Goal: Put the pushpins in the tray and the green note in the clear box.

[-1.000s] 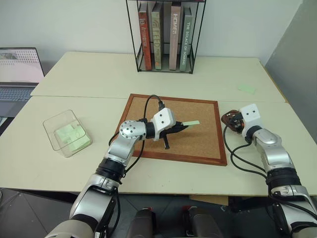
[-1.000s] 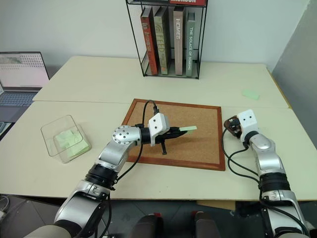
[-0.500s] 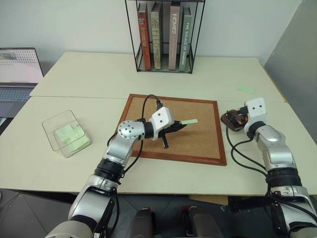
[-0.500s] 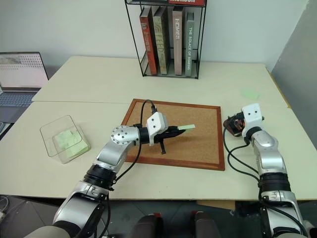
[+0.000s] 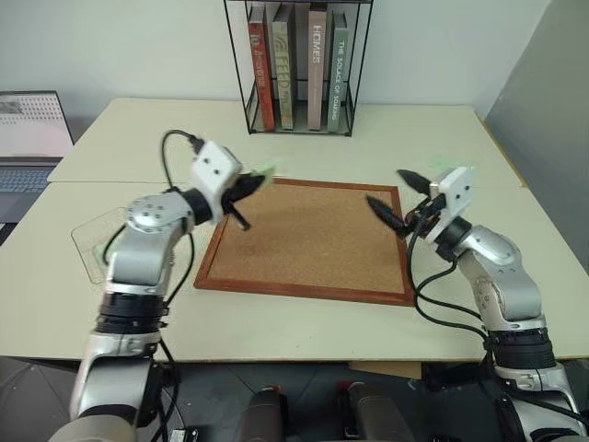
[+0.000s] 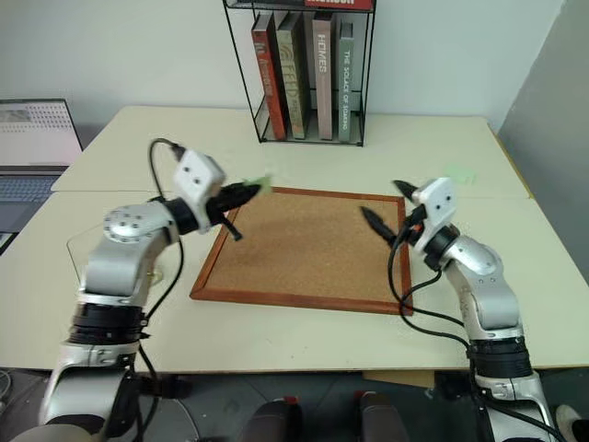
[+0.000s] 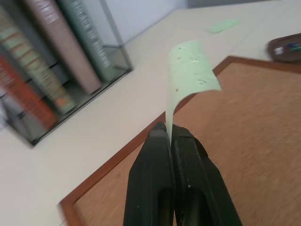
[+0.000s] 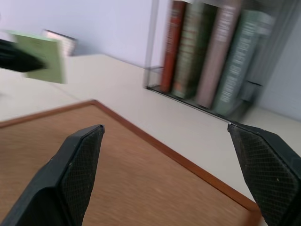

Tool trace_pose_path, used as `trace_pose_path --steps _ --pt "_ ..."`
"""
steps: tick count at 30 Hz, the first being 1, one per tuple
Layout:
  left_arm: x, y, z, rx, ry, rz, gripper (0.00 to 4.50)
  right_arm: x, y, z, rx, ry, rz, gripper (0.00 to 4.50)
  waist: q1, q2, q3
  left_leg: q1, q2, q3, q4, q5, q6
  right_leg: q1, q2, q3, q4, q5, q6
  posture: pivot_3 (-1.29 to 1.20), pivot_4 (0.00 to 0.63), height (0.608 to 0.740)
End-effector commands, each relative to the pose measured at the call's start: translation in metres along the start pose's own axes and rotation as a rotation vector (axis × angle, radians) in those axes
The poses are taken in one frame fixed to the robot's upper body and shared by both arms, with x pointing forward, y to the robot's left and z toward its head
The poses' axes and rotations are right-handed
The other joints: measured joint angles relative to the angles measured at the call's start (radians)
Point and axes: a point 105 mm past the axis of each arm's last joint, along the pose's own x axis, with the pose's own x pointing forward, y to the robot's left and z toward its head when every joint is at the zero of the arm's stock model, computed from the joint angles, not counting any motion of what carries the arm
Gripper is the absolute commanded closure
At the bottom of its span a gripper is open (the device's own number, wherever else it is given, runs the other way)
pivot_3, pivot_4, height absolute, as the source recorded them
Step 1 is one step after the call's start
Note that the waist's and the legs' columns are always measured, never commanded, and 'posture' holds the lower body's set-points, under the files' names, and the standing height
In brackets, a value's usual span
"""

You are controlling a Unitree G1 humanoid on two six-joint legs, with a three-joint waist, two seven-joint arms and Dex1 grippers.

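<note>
Pinching the green note [image 7: 194, 66] between closed fingers, the left gripper [image 5: 247, 187] hung above the far left corner of the cork board [image 5: 308, 238]; the note stuck out past the fingertips, curled, and in the head views it showed only as a small pale green sliver at the tips, hard to make out. Right gripper [image 5: 398, 196] was raised over the board's right edge with its two fingers spread wide, nothing between them. Clear box [image 5: 90, 247] sat on the table [image 5: 276, 318] well left of the board, mostly hidden behind the left arm, only part of its faint rim and a bit of green inside visible. Tray [image 7: 287, 46] was seen from the left wrist view as a dark brown dish cut off at the frame edge, with blurred coloured specks in it, too small to tell as pushpins; in the head views it was hidden behind the right arm. Another pale green note [image 7: 222, 25] lay flat on the table beyond the board. Wire book rack [image 5: 296, 64] stood at the back, its top cut off. Laptop [image 5: 32, 124] was cut off at the left edge.
</note>
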Motion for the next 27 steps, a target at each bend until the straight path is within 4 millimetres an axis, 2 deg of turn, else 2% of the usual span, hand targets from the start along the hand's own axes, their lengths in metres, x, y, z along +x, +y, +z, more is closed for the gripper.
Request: trace_pose_path --steps 1,6,9,13,16,21,25,27 --pt "-0.031 0.029 0.003 -0.043 0.057 0.125 4.5 0.013 0.038 0.022 -0.01 -0.018 0.225 0.04 -0.001 -0.001 0.0 0.0 -0.001 0.0 0.0 0.0 0.0 0.0 -0.001 0.0 0.0 0.0 0.0 0.0 0.15 0.74" --pt "-0.078 0.063 -0.02 -0.077 0.214 0.285 4.5 0.03 0.061 0.023 -0.017 0.064 0.366 0.04 -0.002 -0.002 0.002 0.0 -0.002 0.0 0.001 0.0 0.0 0.0 -0.004 -0.001 0.0 0.0 0.0 0.0 0.15 0.74" --pt "-0.115 0.082 -0.032 -0.097 0.319 0.371 4.5 0.039 0.079 0.022 -0.001 0.1 0.484 0.04 -0.002 -0.003 0.002 0.0 -0.002 0.0 0.0 0.0 0.0 -0.001 -0.004 -0.001 0.0 0.0 0.0 0.0 0.15 0.74" --pt "-0.148 0.096 -0.04 -0.101 0.416 0.445 4.5 0.047 0.086 0.018 -0.009 0.12 0.525 0.04 -0.001 -0.003 0.003 -0.001 -0.002 0.0 -0.001 0.0 0.0 -0.004 -0.004 -0.001 0.0 -0.001 -0.002 0.0 0.15 0.74" --pt "-0.169 0.099 -0.054 -0.099 0.51 0.485 4.5 0.05 0.088 0.015 -0.017 0.129 0.539 0.04 0.002 -0.003 0.003 -0.001 -0.002 0.0 -0.001 0.0 0.0 -0.003 -0.006 -0.001 0.0 -0.001 -0.002 0.0 0.15 0.74" --pt "-0.184 0.092 -0.072 -0.152 0.586 0.504 4.5 0.052 0.091 0.013 -0.019 0.13 0.554 0.04 0.005 -0.004 0.002 -0.001 -0.003 0.001 -0.001 0.0 0.0 -0.003 -0.008 -0.002 0.0 -0.001 -0.002 0.0 0.15 0.74" --pt "-0.181 0.087 -0.084 -0.192 0.594 0.513 4.5 0.054 0.094 0.013 -0.018 0.124 0.57 0.04 0.005 -0.004 0.002 -0.001 -0.002 0.0 -0.001 0.0 -0.001 -0.004 -0.008 -0.002 0.001 -0.001 -0.003 0.0 0.15 0.74" --pt "-0.179 0.088 -0.084 -0.203 0.578 0.531 4.1 0.055 0.095 0.013 -0.019 0.122 0.577 0.0 0.005 -0.004 0.002 -0.001 -0.002 0.0 -0.001 0.0 -0.001 -0.004 -0.008 -0.002 0.001 -0.001 -0.003 0.0 0.15 0.74"
